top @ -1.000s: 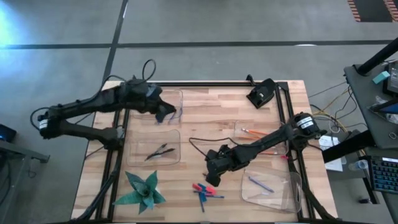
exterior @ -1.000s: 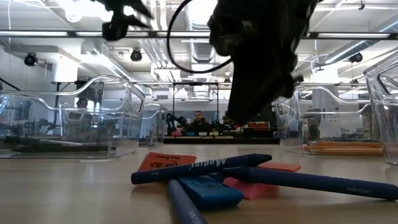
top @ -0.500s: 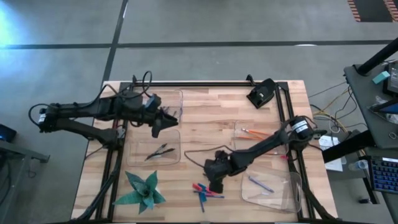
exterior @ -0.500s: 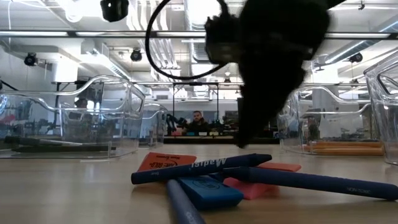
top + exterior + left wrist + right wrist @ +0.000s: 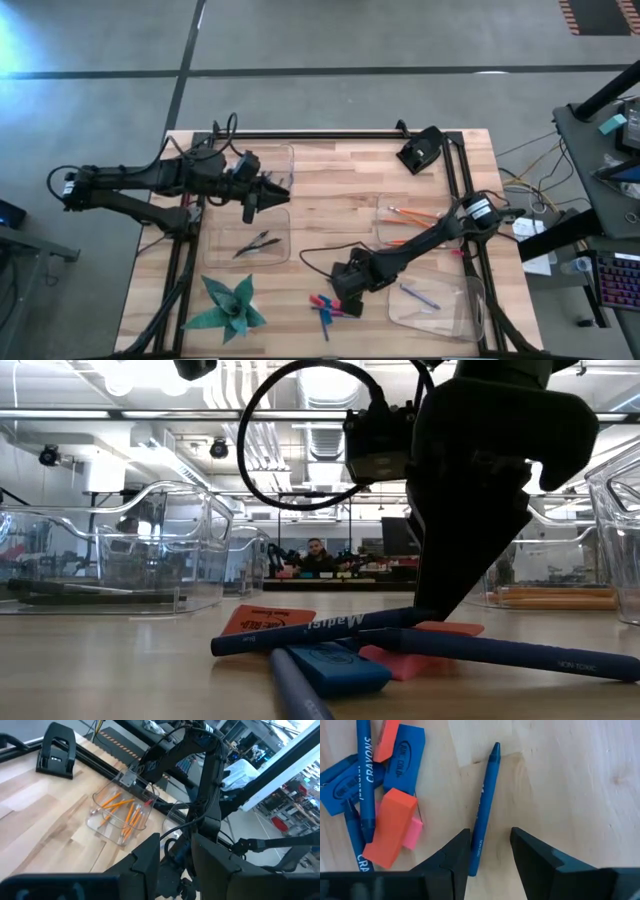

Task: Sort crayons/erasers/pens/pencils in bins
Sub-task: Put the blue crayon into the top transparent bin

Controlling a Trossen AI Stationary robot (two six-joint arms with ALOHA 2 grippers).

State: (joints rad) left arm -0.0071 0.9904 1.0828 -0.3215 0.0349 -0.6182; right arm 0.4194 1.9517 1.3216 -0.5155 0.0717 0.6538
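A heap of blue crayons and blue and orange-red erasers (image 5: 325,305) lies near the table's front. One blue crayon (image 5: 484,805) lies apart from it. My right gripper (image 5: 490,845) is open and points steeply down, low over this crayon's near end, one finger on each side. The pencils (image 5: 120,812) lie in the far right bin (image 5: 410,215). Dark pens lie in the near left bin (image 5: 255,240). My left gripper (image 5: 175,852) is open, holds nothing, and hangs high between the two left bins.
The near right bin (image 5: 430,295) holds a blue crayon, and the far left bin (image 5: 278,170) stands behind my left gripper. A green folded-paper shape (image 5: 228,305) sits at the near left. A black device (image 5: 420,150) lies at the far edge. Black rails frame the table.
My right gripper has sunk toward the heap and now stands low over the lone blue crayon, having rolled a little. My left arm has swung away from the far left bin toward the near edge, and its gripper has risen and tipped up toward level.
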